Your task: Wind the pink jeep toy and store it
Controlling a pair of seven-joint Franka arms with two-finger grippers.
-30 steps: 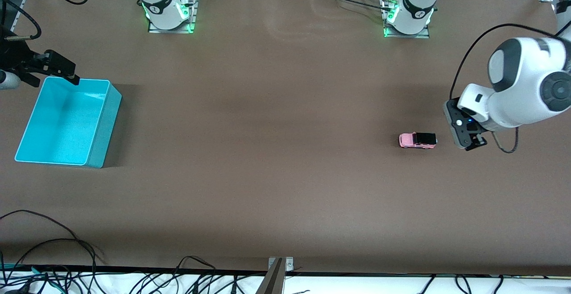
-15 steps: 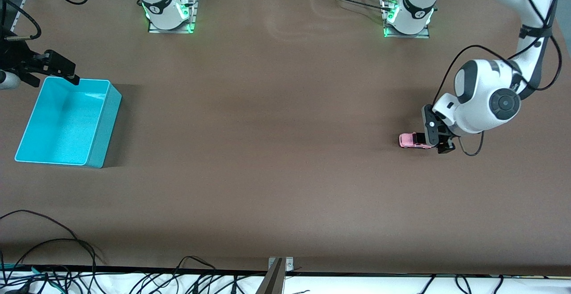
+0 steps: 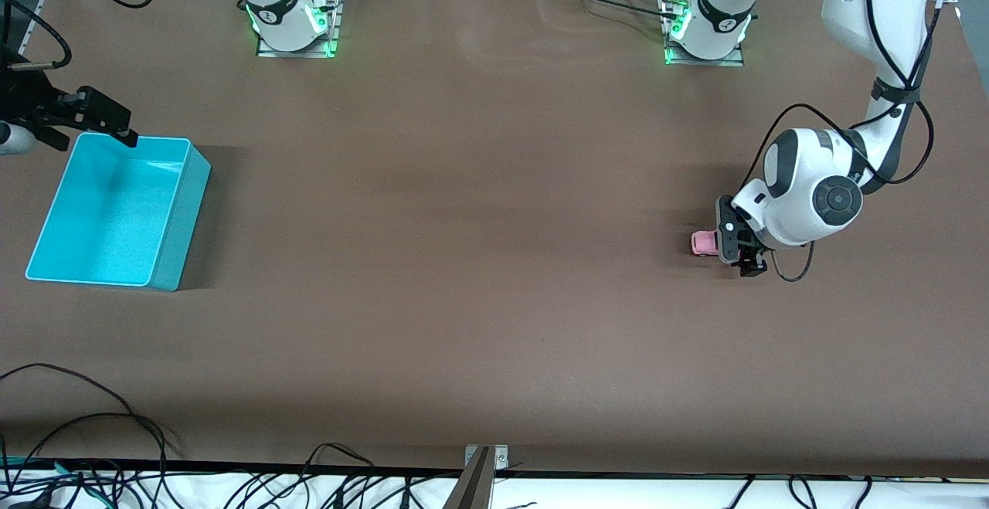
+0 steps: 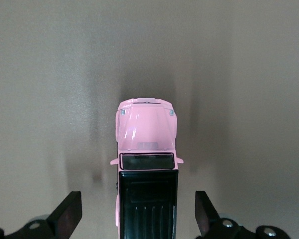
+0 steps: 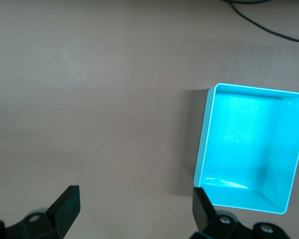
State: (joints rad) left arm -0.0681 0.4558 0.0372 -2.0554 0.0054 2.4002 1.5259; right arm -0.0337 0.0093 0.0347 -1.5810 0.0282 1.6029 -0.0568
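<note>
The pink jeep toy (image 3: 703,242) sits on the brown table near the left arm's end; only its pink hood shows past the hand in the front view. In the left wrist view the jeep (image 4: 147,164) shows its pink hood and black roof. My left gripper (image 3: 734,250) is open over the jeep's black rear, its fingers (image 4: 66,214) astride the body with gaps on both sides (image 4: 137,219). My right gripper (image 3: 108,127) waits open and empty above the turquoise bin (image 3: 116,212), at its edge farther from the front camera; its gap (image 5: 134,209) shows bare table beside the bin (image 5: 249,159).
The turquoise bin is empty and stands near the right arm's end of the table. Cables (image 3: 93,447) lie along the table edge nearest the front camera. The arm bases (image 3: 290,11) stand at the table edge farthest from the front camera.
My left arm has swung in from the table's end and come down over the jeep's rear, now covering its black part. The jeep and the right arm have not moved.
</note>
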